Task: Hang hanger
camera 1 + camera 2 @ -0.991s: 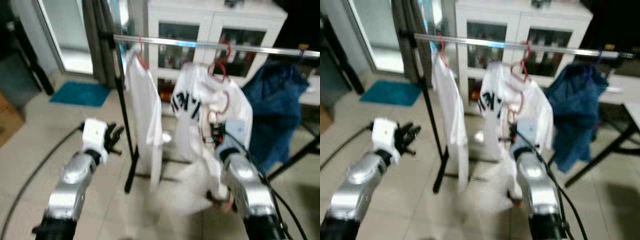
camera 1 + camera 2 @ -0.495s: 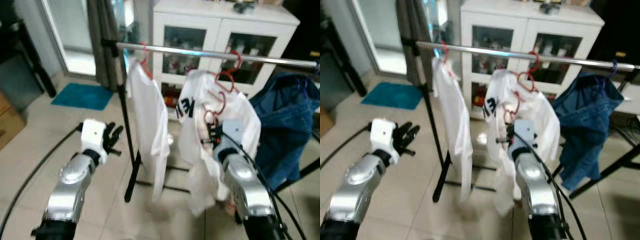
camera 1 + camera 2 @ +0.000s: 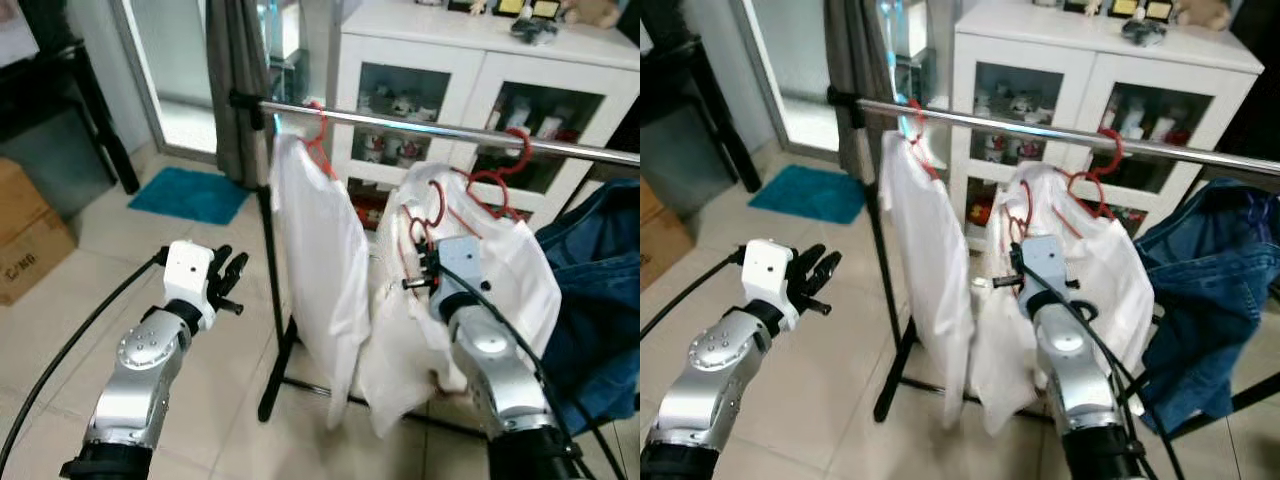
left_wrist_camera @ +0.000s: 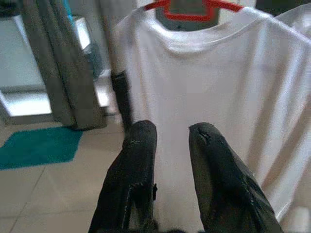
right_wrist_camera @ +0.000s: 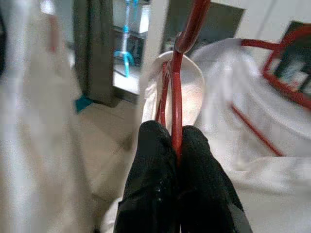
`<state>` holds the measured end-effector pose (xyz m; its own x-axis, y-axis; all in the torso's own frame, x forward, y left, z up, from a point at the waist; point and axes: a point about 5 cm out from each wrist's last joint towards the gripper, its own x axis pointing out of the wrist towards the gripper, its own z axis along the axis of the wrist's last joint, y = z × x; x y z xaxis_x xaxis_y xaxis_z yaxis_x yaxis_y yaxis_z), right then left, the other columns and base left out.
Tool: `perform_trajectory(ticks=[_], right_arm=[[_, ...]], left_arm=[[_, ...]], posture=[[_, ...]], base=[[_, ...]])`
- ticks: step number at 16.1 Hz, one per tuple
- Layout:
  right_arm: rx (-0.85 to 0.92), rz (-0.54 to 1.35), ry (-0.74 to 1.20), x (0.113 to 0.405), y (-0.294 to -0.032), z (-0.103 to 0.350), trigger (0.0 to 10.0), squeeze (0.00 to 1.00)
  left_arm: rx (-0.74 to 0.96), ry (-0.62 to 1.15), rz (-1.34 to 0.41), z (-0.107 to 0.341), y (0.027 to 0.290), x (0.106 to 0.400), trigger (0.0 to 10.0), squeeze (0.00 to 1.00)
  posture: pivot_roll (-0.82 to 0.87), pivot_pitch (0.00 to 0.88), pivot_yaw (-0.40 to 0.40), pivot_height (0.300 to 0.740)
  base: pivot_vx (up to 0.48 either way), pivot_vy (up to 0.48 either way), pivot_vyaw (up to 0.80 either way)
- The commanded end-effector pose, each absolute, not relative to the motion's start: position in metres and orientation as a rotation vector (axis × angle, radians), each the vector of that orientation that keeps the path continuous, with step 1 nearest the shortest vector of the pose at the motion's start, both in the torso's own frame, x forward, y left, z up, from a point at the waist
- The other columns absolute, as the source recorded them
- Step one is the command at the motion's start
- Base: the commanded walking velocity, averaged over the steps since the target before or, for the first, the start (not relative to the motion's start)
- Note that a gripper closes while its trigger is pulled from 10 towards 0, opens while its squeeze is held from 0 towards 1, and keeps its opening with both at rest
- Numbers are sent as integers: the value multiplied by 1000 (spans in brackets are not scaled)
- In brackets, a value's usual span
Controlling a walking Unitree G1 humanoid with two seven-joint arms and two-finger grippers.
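A tiled room, white cabinet [image 3: 470,90] far behind the rail [image 3: 420,128]. My right hand [image 5: 176,145] pinches the red hanger [image 5: 177,97] carrying a white shirt [image 3: 520,280], below the rail, ready to hook; my left hand [image 4: 170,141] waits slightly parted.

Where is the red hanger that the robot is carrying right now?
The red hanger is pinched in the right hand, below the metal rail, between two hung white shirts.

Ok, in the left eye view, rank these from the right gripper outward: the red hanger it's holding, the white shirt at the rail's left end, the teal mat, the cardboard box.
1. Red hanger: clamped in the right gripper.
2. White shirt: hanging on the rail, just to its left.
3. Teal mat: on the floor, far left, past the rack's post.
4. Cardboard box: at the left edge, farthest.
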<state>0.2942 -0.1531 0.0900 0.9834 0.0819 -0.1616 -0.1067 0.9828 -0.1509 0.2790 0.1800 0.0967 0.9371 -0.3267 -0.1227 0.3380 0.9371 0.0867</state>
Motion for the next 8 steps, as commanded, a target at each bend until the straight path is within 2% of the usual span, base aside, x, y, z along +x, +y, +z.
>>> perform_trajectory(ticks=[1, 8], right_arm=[[-188, 78, 92, 299, -156, 105, 10000, 0], [-199, 63, 4, 315, -163, 132, 10000, 0]], left_arm=[[118, 85, -386, 101, 169, 281, 10000, 0], [155, 79, -423, 104, 164, 285, 10000, 0]], posture=[[5, 0, -11, 740], [16, 0, -16, 740]], base=[[368, 0, 0], [351, 0, 0]])
